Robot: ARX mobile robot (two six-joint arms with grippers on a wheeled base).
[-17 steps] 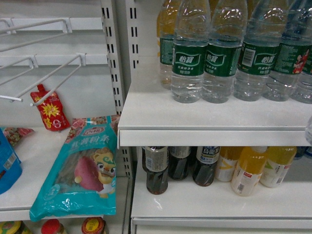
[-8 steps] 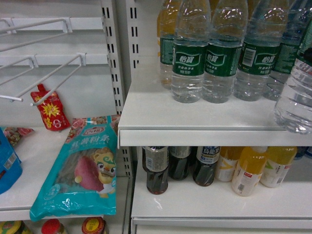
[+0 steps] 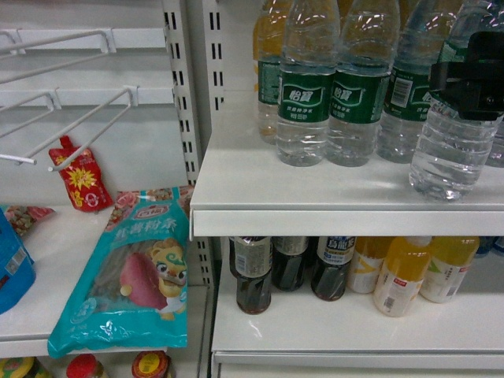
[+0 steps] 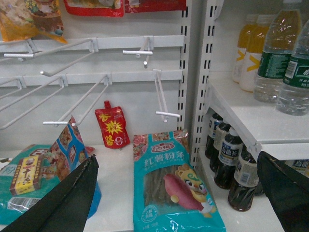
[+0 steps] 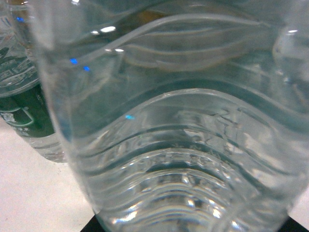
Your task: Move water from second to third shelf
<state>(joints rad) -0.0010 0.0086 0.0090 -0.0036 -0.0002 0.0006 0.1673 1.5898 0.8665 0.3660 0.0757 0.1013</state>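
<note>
My right gripper [image 3: 471, 79] is shut on the green-labelled middle of a clear ribbed water bottle [image 3: 450, 153]. It holds the bottle upright at the right front of the upper white shelf [image 3: 315, 197]. I cannot tell whether the base touches that shelf. The same water bottle [image 5: 183, 121] fills the right wrist view, with a black fingertip [image 5: 91, 228] showing at its lower left. A row of like water bottles [image 3: 305, 94] stands behind it. My left gripper [image 4: 177, 159] is open and holds nothing, facing a teal packet [image 4: 171, 183]; the head view does not show it.
Dark cola bottles [image 3: 253, 276] and orange juice bottles [image 3: 402, 276] stand on the lower shelf [image 3: 331, 327]. To the left are white wire hooks [image 3: 87, 126], a red pouch [image 3: 80, 177] and the teal packet [image 3: 142, 268]. A slotted upright [image 3: 185, 118] divides the two bays.
The held water bottle has come in from the right edge, moving left and up over the upper shelf. The right gripper now shows in the head view.
</note>
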